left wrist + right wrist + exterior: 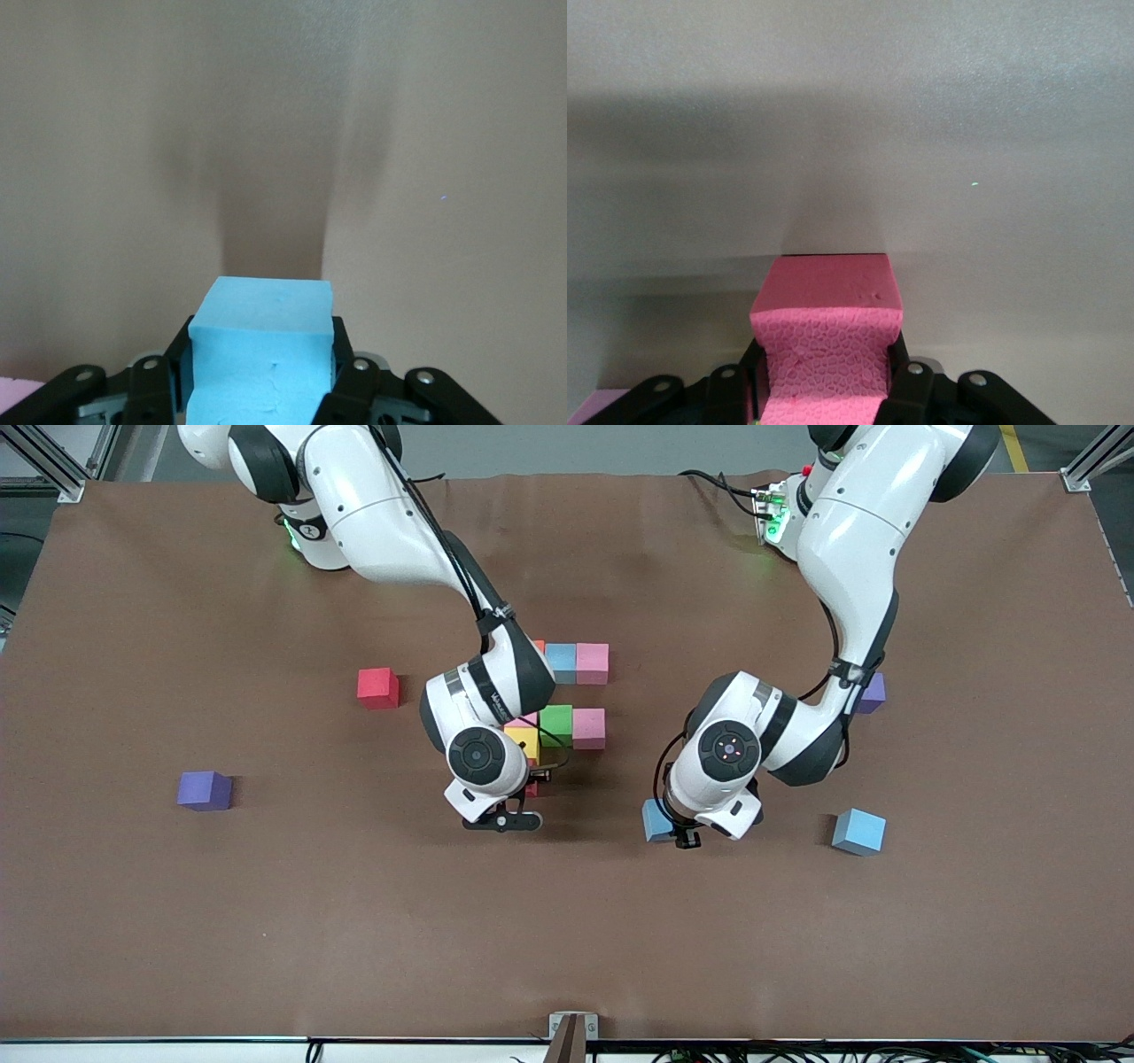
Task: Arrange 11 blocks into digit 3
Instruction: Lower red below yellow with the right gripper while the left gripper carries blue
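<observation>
Right wrist view: a pink matte foam cube [824,341] is clamped between the right gripper [824,390] fingers, squeezed in at the sides, bare brown table cover [850,133] ahead. In the front view the right gripper [518,779] is hidden under its wrist, low at the camera-side edge of the partly built figure; only a reddish sliver of a cube [532,786] is seen there, probably the held one.

In the left wrist view a light blue foam cube [261,354] is gripped by the left gripper [261,394], narrow on the cube. In the front view that cube [656,820] shows just beside the left gripper [687,828], held up over the table, well apart from the figure, toward the left arm's end.

Figure so far: light blue cube [561,661] touching pink cube [593,662], with an orange corner [539,645] peeking beside the arm; nearer the camera, green cube [556,724], pink cube [588,727], yellow cube [523,740]. More may be hidden under the right arm.

Judged roughly halfway: lower rows are not yet laid. A red foam cube [378,687] and a second loose light blue cube [858,832] are left unplaced. Two purple cubes [205,790] [873,693] lie aside.
</observation>
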You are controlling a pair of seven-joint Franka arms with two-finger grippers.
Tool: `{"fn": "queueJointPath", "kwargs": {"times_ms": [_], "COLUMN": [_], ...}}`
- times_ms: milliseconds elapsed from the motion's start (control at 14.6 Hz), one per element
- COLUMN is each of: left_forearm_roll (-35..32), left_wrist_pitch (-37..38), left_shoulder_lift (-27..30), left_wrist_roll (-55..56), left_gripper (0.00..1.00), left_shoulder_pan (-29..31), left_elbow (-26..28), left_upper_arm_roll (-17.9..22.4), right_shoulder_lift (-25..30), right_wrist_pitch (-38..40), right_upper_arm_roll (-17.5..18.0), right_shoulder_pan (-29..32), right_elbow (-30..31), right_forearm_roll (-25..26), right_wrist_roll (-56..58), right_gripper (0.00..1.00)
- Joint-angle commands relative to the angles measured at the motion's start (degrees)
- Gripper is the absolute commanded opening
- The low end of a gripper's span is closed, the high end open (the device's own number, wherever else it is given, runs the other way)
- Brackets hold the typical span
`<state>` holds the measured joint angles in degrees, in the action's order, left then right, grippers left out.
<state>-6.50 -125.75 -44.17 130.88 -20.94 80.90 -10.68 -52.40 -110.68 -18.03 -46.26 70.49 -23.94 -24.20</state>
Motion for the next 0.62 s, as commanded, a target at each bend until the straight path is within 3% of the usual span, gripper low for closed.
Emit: {"fn": "queueJointPath", "kwargs": {"times_ms": [0, 410, 547], "left_forearm_roll": [-0.18, -0.18, -0.18], "left_wrist_pitch": [0.68, 0.59, 0.59], "left_shoulder_lift": [0.40, 0.13, 0.05], "left_wrist_roll": [2.45, 6.58, 8.95], "left_gripper": [0.15, 0.15, 0.15], "left_shoulder_pan": [-1.82, -4.46, -4.64], "left_elbow": [-0.48, -0.48, -0.39], "left_upper_arm_roll": [0.48, 0.48, 0.48], "right_shoulder_lift": [0.28, 1.68, 3.61], "right_wrist_pitch": [0.37, 0.37, 0.55], "right_upper_arm_roll": [-0.43, -1.04, -3.66], "right_shoulder_pan": [-0.41, 0.20, 0.73], "right_elbow": [0.43, 0.17, 0.00], "right_forearm_roll": [-0.76, -0.50, -0.58], "right_wrist_roll": [-0.06, -0.06, -0.06], "right_gripper": [1.00, 1.00, 1.00]}}
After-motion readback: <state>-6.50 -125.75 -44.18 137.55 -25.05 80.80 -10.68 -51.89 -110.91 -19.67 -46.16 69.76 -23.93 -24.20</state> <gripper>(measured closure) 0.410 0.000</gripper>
